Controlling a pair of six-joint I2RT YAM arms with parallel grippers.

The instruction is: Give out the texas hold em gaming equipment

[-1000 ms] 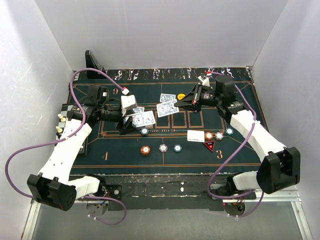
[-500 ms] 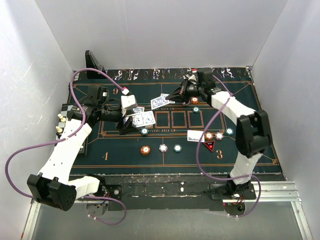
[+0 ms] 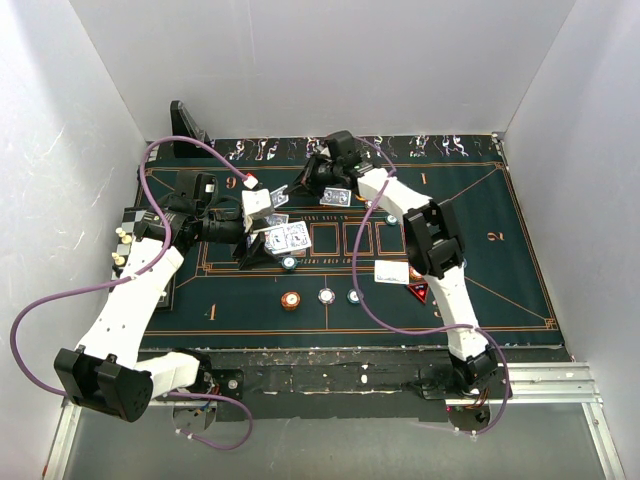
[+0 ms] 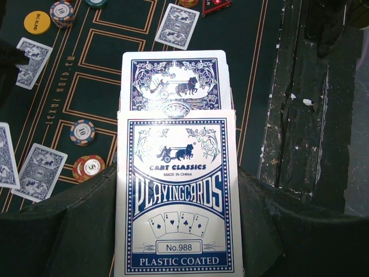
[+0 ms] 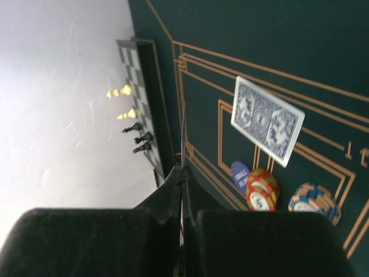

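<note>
Playing cards (image 4: 178, 26) are being dealt; judge the deal to be partly done, since several already lie face down across the mat (image 4: 104, 86).

1. Left gripper (image 4: 176, 231): jaws clamped on the card box (image 4: 176, 196), held above the left half of the mat. One card (image 4: 173, 83) projects from the top of the box, ready to be drawn.
2. Right gripper (image 5: 183, 173): jaws pressed together on a single card (image 5: 183, 144), seen edge-on in the right wrist view. The top view shows the arm stretched to the far centre of the mat, near the box.

Next move, as a judgement: bring the held card down flat over a free place, part the jaws only when it is close to the cloth, then reach for the projecting card. Keep clear of the card and chips (image 5: 262, 189) below the fingers.

Appearance: the cards have ornate blue backs with white borders and look thin and slick. Chips are small and round with striped rims. A yellow disc (image 4: 37, 22) and the red triangular marker (image 4: 214, 4) lie apart. The chequered board (image 5: 141, 98) stands off the mat edge.
</note>
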